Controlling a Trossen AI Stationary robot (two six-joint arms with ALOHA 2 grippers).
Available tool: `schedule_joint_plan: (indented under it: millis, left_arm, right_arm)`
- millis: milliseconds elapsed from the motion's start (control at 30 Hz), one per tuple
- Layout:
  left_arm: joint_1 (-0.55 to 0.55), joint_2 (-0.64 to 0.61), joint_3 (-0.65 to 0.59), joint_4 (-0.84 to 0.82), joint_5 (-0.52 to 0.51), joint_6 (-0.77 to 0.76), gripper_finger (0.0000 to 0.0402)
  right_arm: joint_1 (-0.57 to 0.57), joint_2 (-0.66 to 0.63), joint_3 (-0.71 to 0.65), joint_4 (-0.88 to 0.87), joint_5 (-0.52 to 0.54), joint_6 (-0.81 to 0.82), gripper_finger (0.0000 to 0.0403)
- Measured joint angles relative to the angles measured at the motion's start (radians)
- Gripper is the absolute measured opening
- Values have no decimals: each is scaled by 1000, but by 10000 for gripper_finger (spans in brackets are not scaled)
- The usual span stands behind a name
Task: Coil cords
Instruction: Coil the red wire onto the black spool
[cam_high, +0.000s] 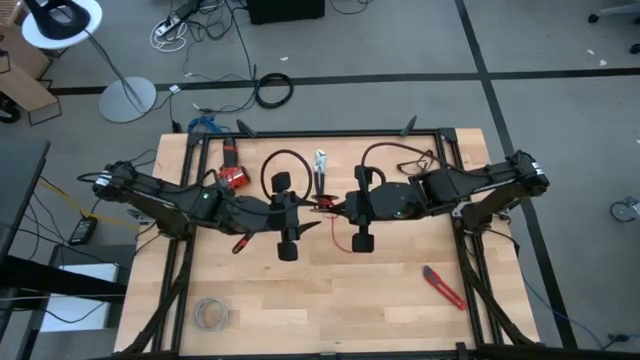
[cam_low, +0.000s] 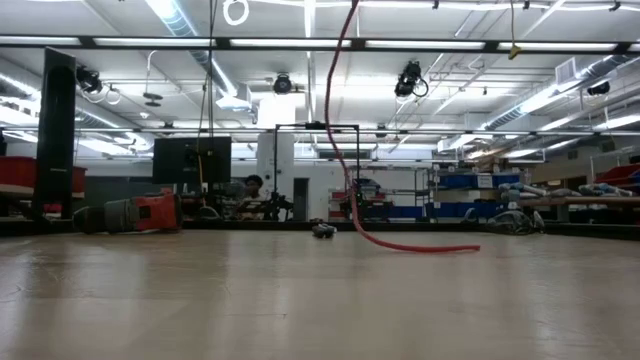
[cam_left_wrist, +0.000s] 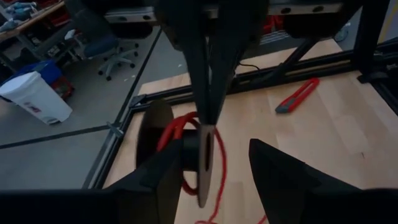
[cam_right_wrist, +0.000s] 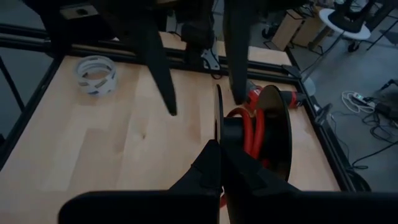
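The thin red wire (cam_right_wrist: 252, 134) is partly wound on a small black spool (cam_right_wrist: 273, 124) held above the table's middle (cam_high: 322, 205). Its free part (cam_low: 335, 110) hangs down, and its end (cam_low: 430, 247) lies on the table. My right gripper (cam_right_wrist: 221, 148) is shut on the spool. My left gripper (cam_left_wrist: 217, 149) is open and faces it. One of its fingers (cam_right_wrist: 239, 74) stands at the winding between the two discs, and the other (cam_right_wrist: 155, 68) is clear of the spool. My right gripper pinches the rim of one spool disc (cam_right_wrist: 219, 109) between its two fingers, coming level from the table's right. The spool is lifted clear with its discs on edge, and the wire hangs slack below it. Whether my left gripper's finger touches the winding, I cannot tell.
On the table are a red tool (cam_high: 232, 178), a black cable loop (cam_high: 283, 165), pliers (cam_high: 320, 165), a red utility knife (cam_high: 443, 287) near the right front and a pale tape roll (cam_high: 210, 314) at the left front. Bare wood lies toward the near edge.
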Motion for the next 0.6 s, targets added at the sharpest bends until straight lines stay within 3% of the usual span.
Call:
schedule_joint_plan:
  millis: [200,500,600]
  left_arm:
    - [0,0,0,-11,0,-15,157]
    - [0,0,0,-9,-30,-19,23]
    - [0,0,0,-10,-47,-30,8]
  right_arm:
    - [0,0,0,2,0,0,0]
    - [3,0,0,17,3,-7,0]
    - [20,-2,0,25,9,-34,2]
